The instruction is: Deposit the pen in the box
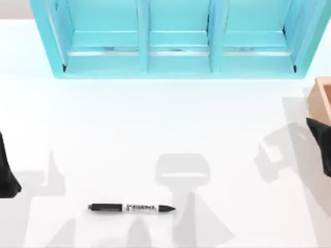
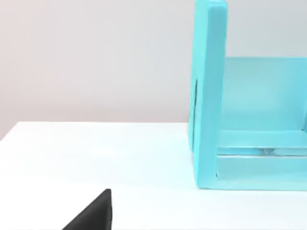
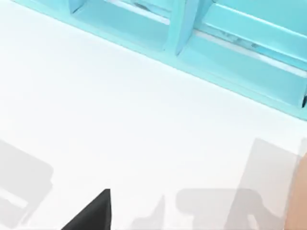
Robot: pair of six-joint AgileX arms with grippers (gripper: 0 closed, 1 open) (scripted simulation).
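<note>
left tool (image 1: 8,175) table's left edge | pen (image 1: 131,207) front | box (image 1: 320,99) right edge

Top view: from above, straight down on the white table (image 1: 155,129), cyan shelf unit (image 1: 176,41) along the far edge. Left wrist view: low, near the tabletop, facing the shelf unit's end wall (image 2: 208,96). Right wrist view: higher, tilted down across bare table toward the shelf front (image 3: 192,52). Shared by all three: shelf unit and table.
</note>
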